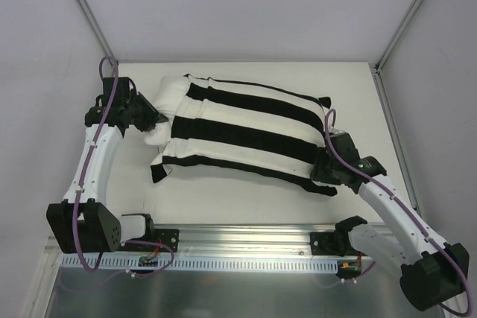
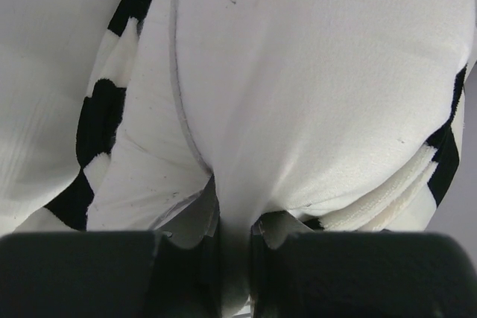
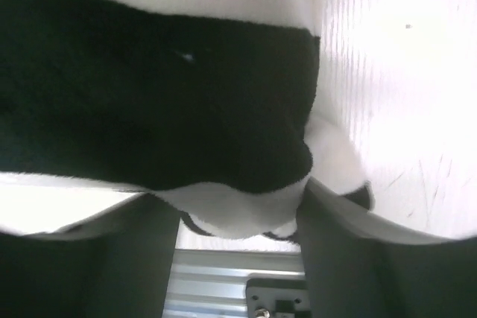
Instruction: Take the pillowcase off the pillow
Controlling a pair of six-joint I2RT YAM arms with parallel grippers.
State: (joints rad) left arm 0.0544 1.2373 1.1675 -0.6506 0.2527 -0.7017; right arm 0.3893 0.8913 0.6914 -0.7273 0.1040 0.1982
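Nearest the overhead camera, both arm bases sit on an aluminium rail [image 1: 246, 247] at the table's [image 1: 223, 199] near edge. Left arm [image 1: 97, 154] reaches up along the table's left side, bends at its far joint and turns its wrist rightward into the pillow's end. Right arm [image 1: 395, 206] slants up and leftward from its base, its wrist low at the near right corner of the bedding. A purple cable [image 1: 78, 206] runs along each arm. The pillow [image 1: 165, 102] lies across the middle of the table, mostly inside the pillowcase [image 1: 246, 128], with only its plain white left end bulging out of the striped cloth. The left gripper [image 1: 153, 121] is closed tight on a pinch of that bare white fabric; in its wrist view the dark fingers [image 2: 179, 273] squeeze a narrow fold of the pillow, the striped hem pushed back on either side. The right gripper [image 1: 322, 165] has its jaws apart around a black-and-white fold at the pillowcase's corner; I cannot tell whether they clamp it.
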